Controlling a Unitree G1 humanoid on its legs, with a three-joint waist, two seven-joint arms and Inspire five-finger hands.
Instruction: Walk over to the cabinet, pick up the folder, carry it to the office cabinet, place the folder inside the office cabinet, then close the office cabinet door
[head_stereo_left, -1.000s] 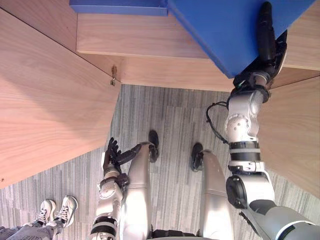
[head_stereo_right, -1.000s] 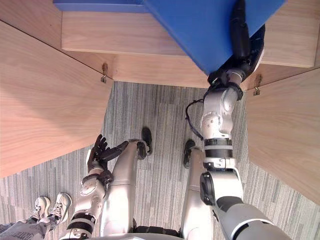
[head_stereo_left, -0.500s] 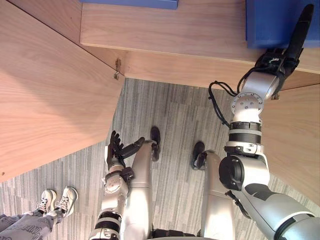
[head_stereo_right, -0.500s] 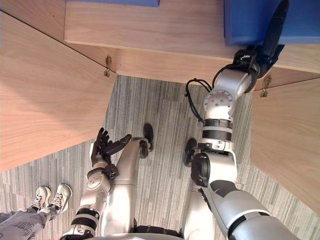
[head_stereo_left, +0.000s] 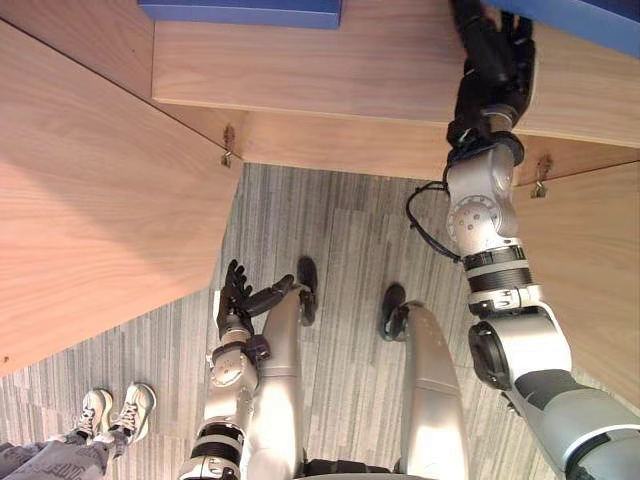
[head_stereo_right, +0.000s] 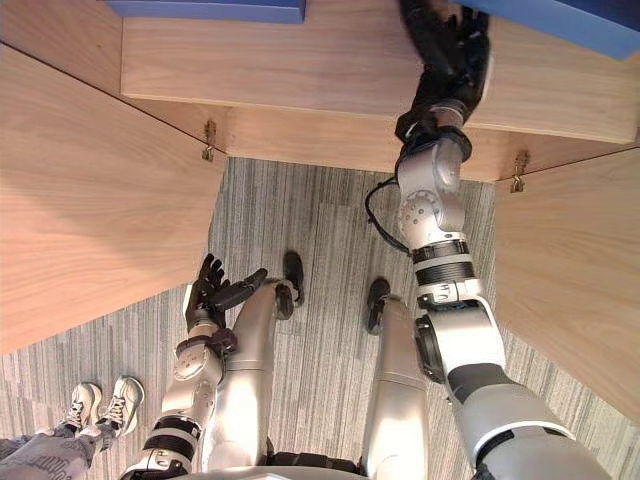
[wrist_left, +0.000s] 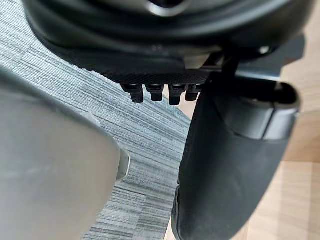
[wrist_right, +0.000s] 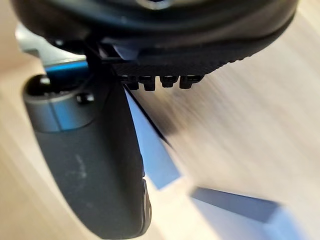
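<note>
Right hand (head_stereo_left: 490, 70) shifted left, beside folder (head_stereo_left: 600, 14), fingers (head_stereo_left: 477, 32) extended

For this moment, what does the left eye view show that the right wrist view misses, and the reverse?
Left eye view, not the wrist view: the left hand, open and low over the carpet; a person's shoes; the open cabinet doors; a second folder at the shelf's left. Right wrist view, not the eye view: the blue folder seen close up, its edge just past the thumb. Both: the open right hand, the blue folder beside it, and the wooden shelf.
</note>
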